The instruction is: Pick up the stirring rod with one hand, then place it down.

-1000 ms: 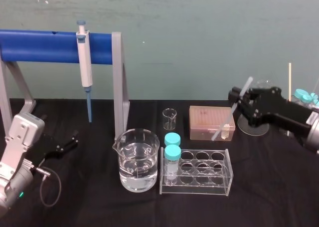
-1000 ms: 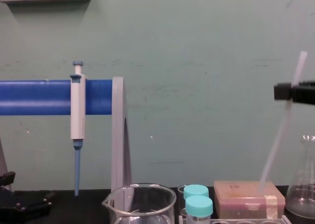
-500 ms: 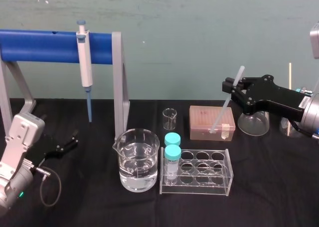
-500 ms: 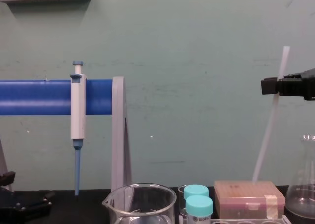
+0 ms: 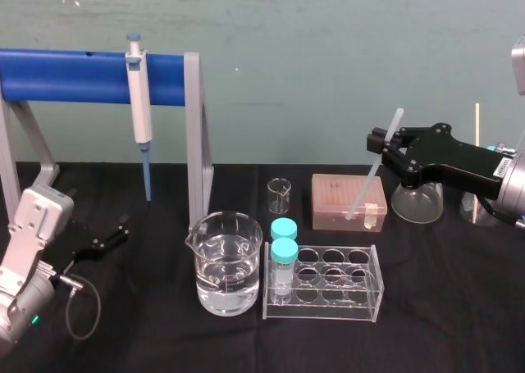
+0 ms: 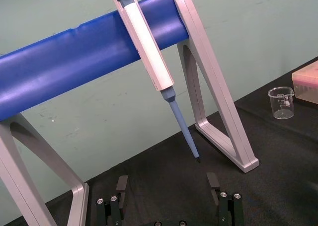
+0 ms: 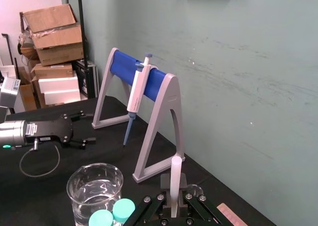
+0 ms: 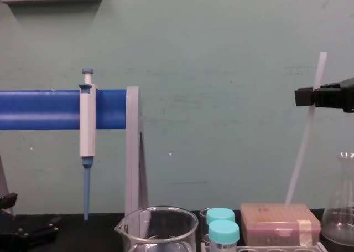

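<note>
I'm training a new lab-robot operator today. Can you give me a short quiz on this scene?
1. True or false: the stirring rod is lying flat.
2. Which gripper holds it? A) left B) right C) neither
3. Fill in: the pipette hangs on the ___ rack.
Key: 1 false, it is held tilted; 2 B, the right gripper is shut on it, the left gripper parked open at the left; 3 blue.

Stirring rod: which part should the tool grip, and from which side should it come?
Probably its upper shaft, pinched across from the right, as the right tool does here. The stirring rod is thin, straight and leans nearly upright, so a sideways pinch high up leaves the lower end free for setting down. The left tool lies idle on the table, left.
</note>
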Robot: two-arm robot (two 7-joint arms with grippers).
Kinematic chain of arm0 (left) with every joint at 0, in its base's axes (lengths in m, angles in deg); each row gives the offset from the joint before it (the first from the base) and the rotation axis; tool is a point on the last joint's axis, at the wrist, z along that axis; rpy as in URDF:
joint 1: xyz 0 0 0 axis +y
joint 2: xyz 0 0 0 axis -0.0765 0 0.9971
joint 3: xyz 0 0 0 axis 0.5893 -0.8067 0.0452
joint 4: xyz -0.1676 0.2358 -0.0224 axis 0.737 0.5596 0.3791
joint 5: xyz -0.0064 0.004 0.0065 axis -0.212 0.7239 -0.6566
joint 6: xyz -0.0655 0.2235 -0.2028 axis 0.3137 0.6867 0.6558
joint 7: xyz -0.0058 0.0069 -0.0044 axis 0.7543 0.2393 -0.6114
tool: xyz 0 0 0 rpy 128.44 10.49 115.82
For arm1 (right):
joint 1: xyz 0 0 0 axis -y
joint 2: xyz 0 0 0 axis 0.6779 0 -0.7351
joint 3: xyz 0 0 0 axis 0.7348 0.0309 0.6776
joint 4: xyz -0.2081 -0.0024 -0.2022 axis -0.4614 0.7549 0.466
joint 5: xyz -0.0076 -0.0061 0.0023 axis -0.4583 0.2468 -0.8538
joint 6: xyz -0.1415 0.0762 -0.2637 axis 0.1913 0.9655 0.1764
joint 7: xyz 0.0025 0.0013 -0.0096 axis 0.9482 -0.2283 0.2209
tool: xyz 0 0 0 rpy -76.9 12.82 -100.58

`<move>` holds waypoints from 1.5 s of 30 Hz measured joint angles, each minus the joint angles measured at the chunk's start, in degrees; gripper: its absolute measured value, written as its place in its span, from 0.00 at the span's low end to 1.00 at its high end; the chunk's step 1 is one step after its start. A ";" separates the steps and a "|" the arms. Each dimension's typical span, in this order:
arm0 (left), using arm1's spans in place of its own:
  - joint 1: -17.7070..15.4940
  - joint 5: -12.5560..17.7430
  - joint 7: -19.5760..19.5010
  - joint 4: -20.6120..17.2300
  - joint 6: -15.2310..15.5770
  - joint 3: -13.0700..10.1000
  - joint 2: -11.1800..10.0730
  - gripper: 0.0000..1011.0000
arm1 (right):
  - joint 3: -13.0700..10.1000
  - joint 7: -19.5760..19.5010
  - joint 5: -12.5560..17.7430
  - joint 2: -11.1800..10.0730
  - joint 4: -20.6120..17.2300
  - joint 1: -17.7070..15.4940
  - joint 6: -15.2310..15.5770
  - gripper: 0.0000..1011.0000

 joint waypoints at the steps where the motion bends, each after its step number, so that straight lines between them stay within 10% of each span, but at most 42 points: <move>1: 0.00 0.00 0.00 0.00 0.00 0.00 0.00 0.99 | 0.03 0.00 0.03 -0.03 -0.01 0.00 -0.01 0.07; 45: 0.00 0.00 0.00 0.00 0.00 0.00 0.00 0.99 | -0.78 -1.41 1.97 -3.09 -4.05 -3.03 0.25 0.07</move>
